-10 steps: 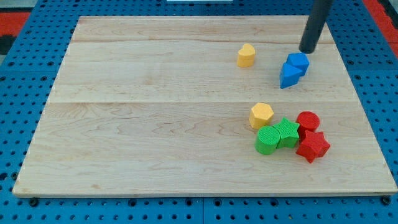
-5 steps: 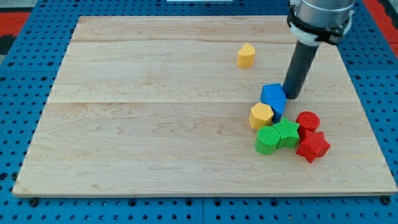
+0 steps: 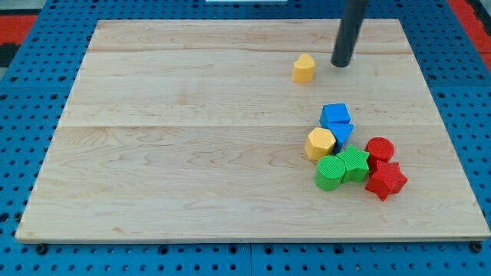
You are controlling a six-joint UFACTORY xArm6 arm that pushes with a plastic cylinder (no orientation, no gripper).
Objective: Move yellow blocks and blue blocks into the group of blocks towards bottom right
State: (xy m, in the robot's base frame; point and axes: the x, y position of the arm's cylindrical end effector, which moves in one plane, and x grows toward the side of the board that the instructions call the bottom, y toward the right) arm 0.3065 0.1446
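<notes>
My tip (image 3: 341, 64) rests on the board near the view's top, just right of a lone yellow heart-shaped block (image 3: 304, 68), with a small gap between them. Toward the bottom right, a blue cube (image 3: 335, 116) and a second blue block (image 3: 342, 133) below it sit against a yellow hexagonal block (image 3: 321, 143). They touch the group: a green cylinder (image 3: 331, 172), a green star-like block (image 3: 354, 163), a red cylinder (image 3: 380, 149) and a red star (image 3: 385, 181).
The wooden board (image 3: 192, 138) lies on a blue pegboard surface (image 3: 15, 153). The group sits close to the board's right edge and lower right corner.
The two blue blocks were pushed down from the upper right to rest against the yellow hexagon. My tip then moved up and left to beside the yellow heart.
</notes>
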